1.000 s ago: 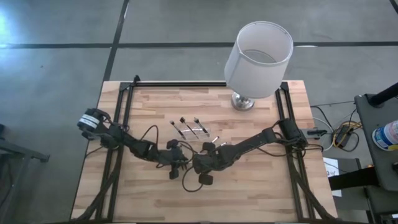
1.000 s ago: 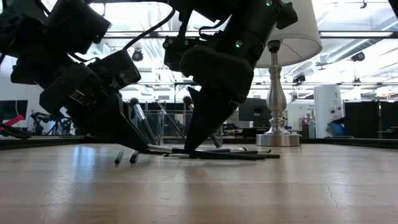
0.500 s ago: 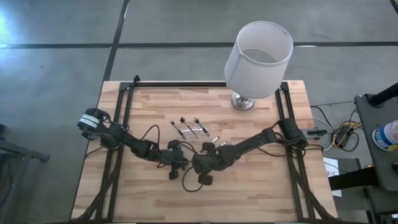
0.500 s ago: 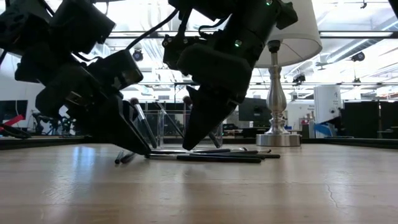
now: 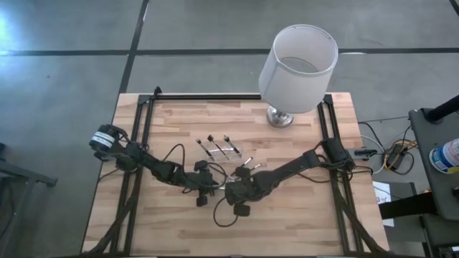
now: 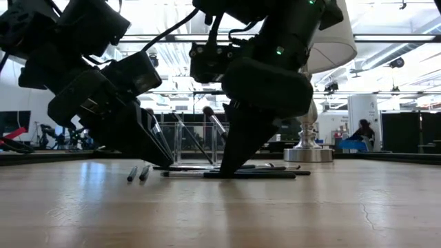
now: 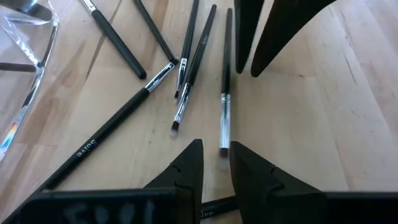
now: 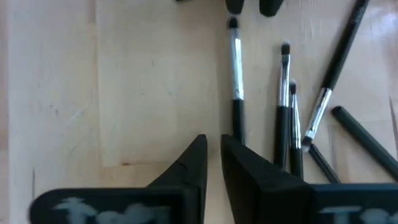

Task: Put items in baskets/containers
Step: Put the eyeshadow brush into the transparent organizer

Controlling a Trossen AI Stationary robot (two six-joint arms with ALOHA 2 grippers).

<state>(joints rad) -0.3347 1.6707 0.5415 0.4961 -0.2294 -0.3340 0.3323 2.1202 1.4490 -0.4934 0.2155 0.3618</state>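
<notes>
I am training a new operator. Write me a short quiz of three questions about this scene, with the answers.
1. True or false: the lamp lies on its side.
2. What lies on the wood between the left pincer and the right pincer? A) a cable loop B) one thin brush C) the clear tray
3. Fill in the missing word: seen from above, the clear tray is ___ to the lamp than both pincers are.

Key: 1 false, it stands upright. 2 B. 3 nearer.
</notes>
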